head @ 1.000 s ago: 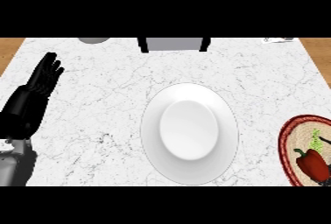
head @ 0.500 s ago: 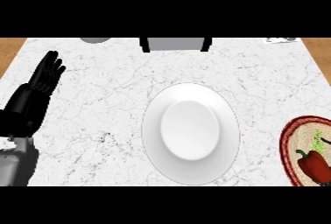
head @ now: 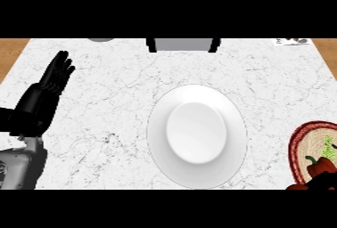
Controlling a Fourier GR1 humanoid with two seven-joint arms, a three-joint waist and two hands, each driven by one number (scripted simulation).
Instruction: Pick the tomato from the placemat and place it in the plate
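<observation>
Underfoot of everything runs the counter, a wide slab of white marble with fine grey veins, filling nearly the whole head view, and beyond its far corners a warm brown wood surface shows. Dead centre sits the plate, big, white, smooth and glossy, a shallow well inside a broad rim, with nothing in it. Over on the left edge comes the grey forearm, and above it the left hand, black, resting with its fingers straight and pointing away up the counter, spread wide and holding nothing at all. Swing right: the placemat is cut off by the view's right edge, rounded, woven in tan with a dark red border and a fleck of green in the weave, and only a strip of bare marble lies between it and the plate's right rim. On that mat, low down, lies the tomato, red and shiny with a green stalk, well apart from the plate. Just below it a sliver of black, the right hand, pokes in at the lower right corner over the mat's near rim; too little shows to tell its state. At the far edge stands a grey box with dark sides, a grey rounded object left of it, and a small pale item at the far right.
</observation>
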